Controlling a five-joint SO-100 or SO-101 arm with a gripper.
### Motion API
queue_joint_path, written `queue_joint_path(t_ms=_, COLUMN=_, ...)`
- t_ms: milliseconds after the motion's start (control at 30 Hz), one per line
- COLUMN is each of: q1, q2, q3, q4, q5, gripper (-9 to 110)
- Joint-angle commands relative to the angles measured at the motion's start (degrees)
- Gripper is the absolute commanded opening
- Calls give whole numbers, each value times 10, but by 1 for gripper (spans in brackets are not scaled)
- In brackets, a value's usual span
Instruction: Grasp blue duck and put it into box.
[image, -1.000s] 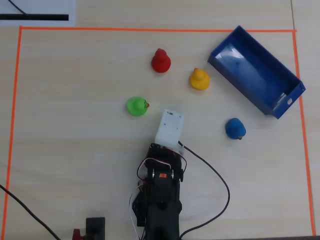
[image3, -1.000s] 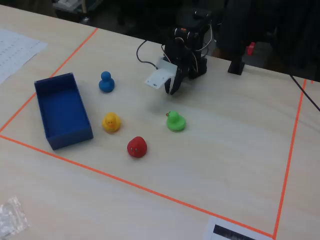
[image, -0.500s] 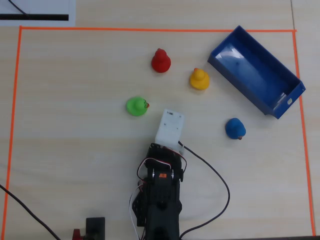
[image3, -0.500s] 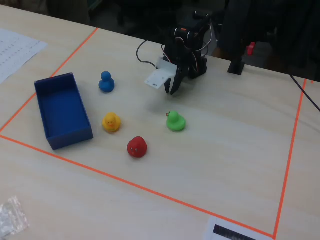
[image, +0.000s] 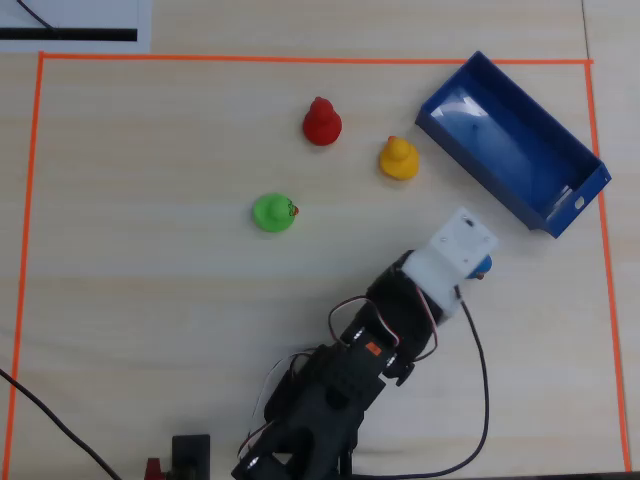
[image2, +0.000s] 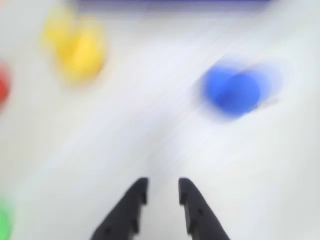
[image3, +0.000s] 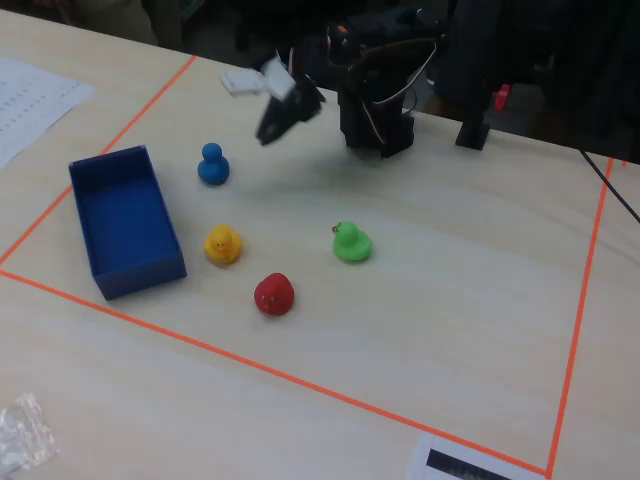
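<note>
- I see the gripper (image2: 162, 192) empty above the table, fingers slightly parted.
- The blue duck (image3: 212, 165) stands on the table just beside the box (image3: 92, 238), untouched.
- No label or writing I can read; the paper (image3: 25, 95) is too blurred.

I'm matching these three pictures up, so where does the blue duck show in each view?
Overhead view: blue duck right of centre, mostly hidden under the arm's white wrist block.
Wrist view: blurred blue blob upper right, ahead of the hand.
Fixed view: upper left, right of the box.
Shared landmark: the yellow duck nearby.
</note>
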Motion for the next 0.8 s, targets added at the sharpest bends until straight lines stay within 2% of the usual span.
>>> queue_joint_path(t_ms=0, q1=111, q2=-106, q3=-85, q4=-73, q5=-25, gripper=11)
queue_joint_path(t_ms=233, q1=213, q2=-250, q3=-170, q4=-136, q5=-26, gripper=18)
queue_joint_path(t_ms=367, q1=243, q2=-296, q3=-168, q4=-193, q5=-49, gripper=27)
queue_joint_path(t_ms=567, q1=208, q2=-308, q3=-88, q4=-288, q5=-48, gripper=45)
queue_joint_path(t_ms=767, q1=134, q2=-312, q3=-91, q4=-287, q5=21, gripper=47)
